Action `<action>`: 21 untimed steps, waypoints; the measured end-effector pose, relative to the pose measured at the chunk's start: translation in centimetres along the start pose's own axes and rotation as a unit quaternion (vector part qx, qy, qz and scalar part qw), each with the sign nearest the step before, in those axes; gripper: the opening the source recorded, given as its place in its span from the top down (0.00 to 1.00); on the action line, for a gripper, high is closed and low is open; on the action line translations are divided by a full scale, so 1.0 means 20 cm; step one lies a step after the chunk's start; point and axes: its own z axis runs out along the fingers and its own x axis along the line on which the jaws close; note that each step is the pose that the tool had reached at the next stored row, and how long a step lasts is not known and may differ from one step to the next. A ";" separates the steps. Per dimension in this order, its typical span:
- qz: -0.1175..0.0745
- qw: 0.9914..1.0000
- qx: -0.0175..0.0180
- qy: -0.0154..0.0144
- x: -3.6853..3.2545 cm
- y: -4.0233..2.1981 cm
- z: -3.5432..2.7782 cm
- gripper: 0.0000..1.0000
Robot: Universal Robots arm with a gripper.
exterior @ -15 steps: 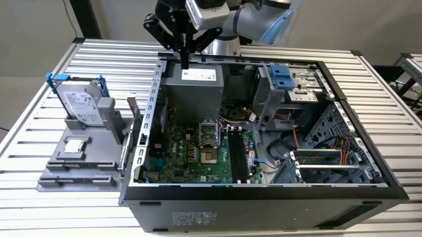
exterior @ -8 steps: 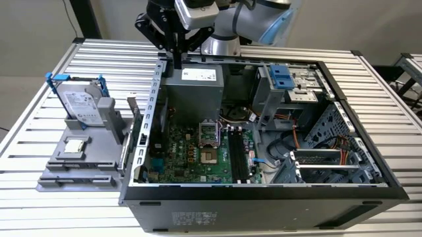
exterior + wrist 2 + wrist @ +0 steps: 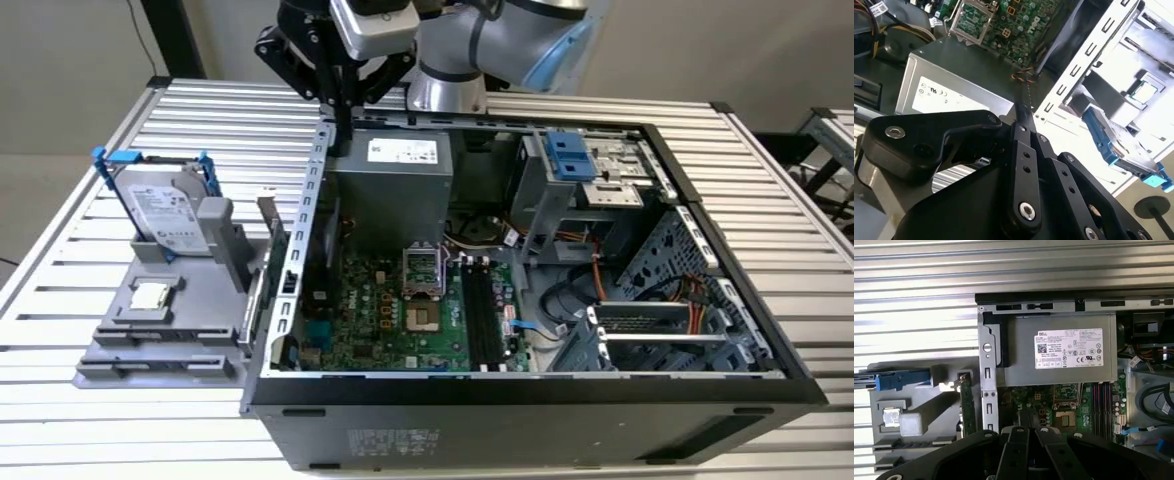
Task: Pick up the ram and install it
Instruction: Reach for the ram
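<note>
**Desk**: ribbed aluminium slats, pale and glossy.

**Computer case**: black-and-grey sheet-metal tower lying on its side at the desk's middle, side panel off. One wall is a perforated steel strip with rectangular cut-outs.

**Power supply**: plain grey metal box with a white label. It sits in the case corner nearest the desk's far edge in the exterior view.

**Motherboard**: flat green board studded with small components, lying on the case floor.

**Memory slots**: long, narrow black channels running side by side on the motherboard.

**Holder**: matt grey stepped plastic block. It lies between the case and the desk's edge on the exterior view's left.

**Hard drive**: silver box with blue plastic rails, propped upright in the holder.

**Processor chip**: small square silver plate, lying flat in a recess of the holder.

**Ram**: thin, flat green stick standing on its long edge. It is in the holder, just beside the perforated case wall and outside the case.

**Gripper**: black, with angular linkage arms fixed by bright screws. In both wrist views the fingers taper to slim blades pressed together, with nothing between them. The gripper hangs above the case wall's rim beside the power supply, apart from the ram.
</note>
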 end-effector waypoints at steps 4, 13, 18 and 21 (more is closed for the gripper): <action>0.000 1.000 0.000 0.000 0.050 -0.003 -0.001 1.00; 0.000 1.000 0.000 0.000 0.137 -0.010 -0.003 1.00; 0.000 1.000 0.000 0.000 0.192 -0.014 -0.004 1.00; 0.000 1.000 0.000 0.000 0.225 -0.016 -0.005 1.00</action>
